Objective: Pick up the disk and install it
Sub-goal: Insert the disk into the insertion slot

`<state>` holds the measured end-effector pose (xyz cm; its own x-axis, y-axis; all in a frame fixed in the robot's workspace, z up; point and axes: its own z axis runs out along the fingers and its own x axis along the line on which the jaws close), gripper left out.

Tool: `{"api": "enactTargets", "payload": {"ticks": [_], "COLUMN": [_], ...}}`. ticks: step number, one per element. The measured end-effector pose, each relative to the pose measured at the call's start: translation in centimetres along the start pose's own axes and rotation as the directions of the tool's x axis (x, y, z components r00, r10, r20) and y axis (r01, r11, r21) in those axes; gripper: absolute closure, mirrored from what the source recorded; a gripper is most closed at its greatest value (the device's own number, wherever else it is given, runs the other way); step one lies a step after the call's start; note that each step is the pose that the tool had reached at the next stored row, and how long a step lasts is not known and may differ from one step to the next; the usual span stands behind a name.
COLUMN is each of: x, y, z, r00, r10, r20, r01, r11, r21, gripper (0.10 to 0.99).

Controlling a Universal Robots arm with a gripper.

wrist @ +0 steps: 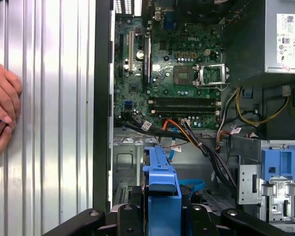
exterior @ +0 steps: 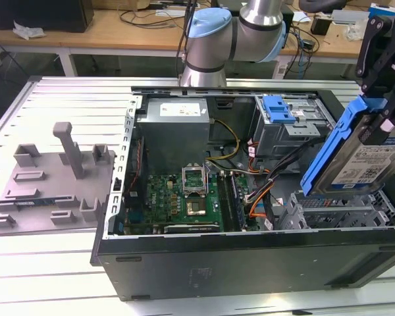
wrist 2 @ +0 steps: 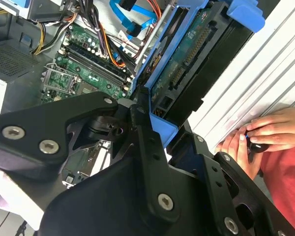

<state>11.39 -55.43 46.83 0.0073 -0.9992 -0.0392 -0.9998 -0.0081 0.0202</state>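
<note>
In the exterior view the gripper (exterior: 382, 115) hangs over the end of the open computer case (exterior: 250, 263) on the exterior view's right. It carries the disk (exterior: 361, 158). The disk is steeply tilted, with its labelled face showing and its blue frame along the edges. Its lower end sits just above the grey metal drive cage (exterior: 336, 214) inside the case, and it appears clear of the cage, though this angle makes that hard to judge.

In the second wrist view the black fingers (wrist 2: 143, 142) are clamped on the disk's blue frame, and the green circuit board on the disk's underside faces the camera. The motherboard (exterior: 178, 197) lies flat in the middle of the case.

The case rests on a ribbed metal counter (exterior: 59, 92). A grey fixture plate (exterior: 46, 178) with upright posts lies on it toward the exterior view's left, beside the case. In both wrist views a person's hands (wrist 2: 270, 130) rest on the counter just outside the case wall.
</note>
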Motion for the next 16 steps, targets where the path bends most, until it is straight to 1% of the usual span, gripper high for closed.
{"api": "enactTargets", "payload": {"ticks": [5,16], "x": [0.00,0.03], "y": [0.00,-0.10], "z": [0.19,0.87], "r00": [1.0000,1.0000], "r10": [-0.001,-0.001], "r20": [-0.0002,-0.0001], "r01": [0.001,0.001], "r11": [1.0000,1.0000], "r21": [0.000,0.000], "gripper": [0.718,0.718]}}
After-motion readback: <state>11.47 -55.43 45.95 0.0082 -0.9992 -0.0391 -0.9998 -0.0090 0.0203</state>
